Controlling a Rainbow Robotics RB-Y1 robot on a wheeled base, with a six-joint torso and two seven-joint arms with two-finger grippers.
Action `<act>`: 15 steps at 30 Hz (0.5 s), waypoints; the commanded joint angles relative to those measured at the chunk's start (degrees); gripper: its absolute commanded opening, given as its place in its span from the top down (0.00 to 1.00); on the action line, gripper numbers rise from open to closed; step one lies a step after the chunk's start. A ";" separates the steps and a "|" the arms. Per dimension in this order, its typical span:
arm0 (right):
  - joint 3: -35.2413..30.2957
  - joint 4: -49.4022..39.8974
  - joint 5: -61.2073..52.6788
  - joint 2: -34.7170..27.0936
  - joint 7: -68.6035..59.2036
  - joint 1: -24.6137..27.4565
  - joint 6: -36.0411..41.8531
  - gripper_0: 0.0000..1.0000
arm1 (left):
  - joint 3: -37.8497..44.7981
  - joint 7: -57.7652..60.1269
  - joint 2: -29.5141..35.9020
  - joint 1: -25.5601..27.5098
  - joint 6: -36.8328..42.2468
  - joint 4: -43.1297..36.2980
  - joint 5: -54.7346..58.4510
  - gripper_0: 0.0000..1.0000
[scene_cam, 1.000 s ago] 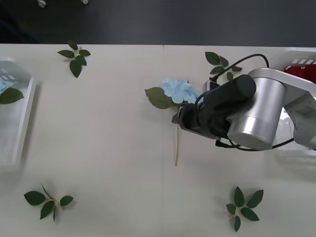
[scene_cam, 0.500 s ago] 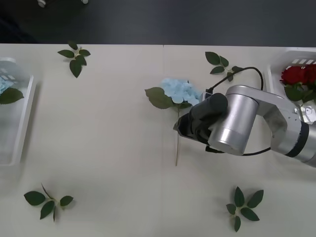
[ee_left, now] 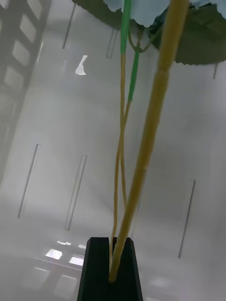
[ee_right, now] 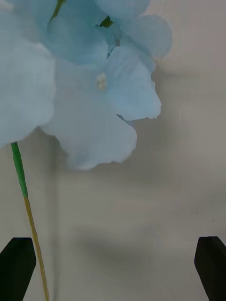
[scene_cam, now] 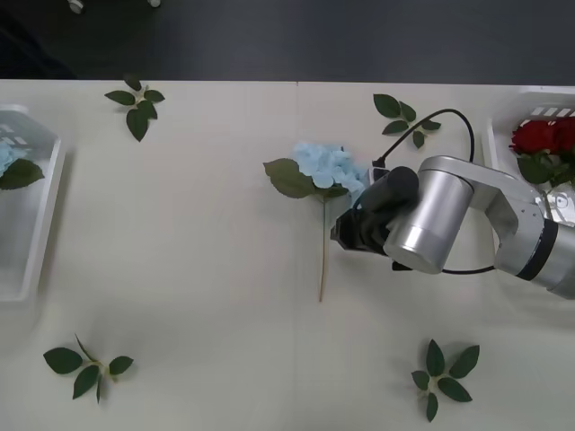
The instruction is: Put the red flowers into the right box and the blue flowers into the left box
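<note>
Hovering low over the middle of the pale surface (scene_cam: 180, 269), just beside one of the blue flowers (scene_cam: 328, 166): right tool (scene_cam: 349, 229), black fingers (ee_right: 18, 263) spread wide apart and gripping nothing. Lying flat on that surface, touching neither finger: a pale sky-blue cluster of many small soft petals, with a broad dark green leaf spreading toward the robot's left and a thin stem, green near the head and turning straw-yellow lower down, running straight back toward the robot. Passing close by one finger in the right wrist view, that stem, with the petals looming large ahead. Clenching around thin yellowish stems of more blue flowers: left tool (ee_left: 111, 244), hanging over the ribbed white bottom of the left box (scene_cam: 36, 242). Resting in that box at the surface's left edge, a blue bloom and a green leaf. Sitting in the right box (scene_cam: 530, 97) at the far right, the red flowers (scene_cam: 536, 135), deep-red blooms over dark leaves. Lying scattered around, well apart: four loose leaf sprigs (scene_cam: 137, 99)
</note>
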 commanded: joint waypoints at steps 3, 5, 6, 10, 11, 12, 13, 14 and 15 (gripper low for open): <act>-0.81 -0.40 -2.77 1.49 5.76 -0.54 -1.87 0.00 | 0.46 2.22 1.71 1.64 -0.44 -0.97 2.25 0.29; -0.81 -0.40 -2.86 2.10 5.85 -0.80 -1.96 0.00 | 0.46 2.22 1.71 1.99 -0.44 -0.97 3.05 0.15; -0.81 -0.31 -2.86 2.54 6.03 -0.80 -1.96 0.00 | 0.46 2.22 1.71 2.16 -0.44 -0.97 4.01 0.07; -0.81 0.39 -2.15 4.92 6.12 -1.06 -1.78 0.00 | 0.46 2.22 1.71 3.13 -0.44 -0.97 7.35 0.00; -0.81 1.09 -1.36 6.15 6.20 -1.42 -1.08 0.00 | 0.46 2.22 1.71 3.66 -0.35 -1.06 8.93 0.00; -0.81 1.36 -0.83 6.59 6.12 -1.42 -0.72 0.00 | 0.55 2.22 1.71 3.83 -0.44 -0.97 9.55 0.00; -0.81 1.89 -0.31 7.38 6.12 -1.77 -0.11 0.00 | 0.46 2.22 1.71 4.27 -0.44 -1.23 10.87 0.00; -0.81 2.59 0.04 7.99 6.12 -1.94 0.15 0.00 | 0.46 2.22 1.71 4.98 -0.35 -1.76 12.19 0.00; -0.81 2.94 0.13 8.17 6.20 -2.03 0.15 0.00 | 0.46 2.22 1.71 5.33 -0.35 -2.20 12.80 0.00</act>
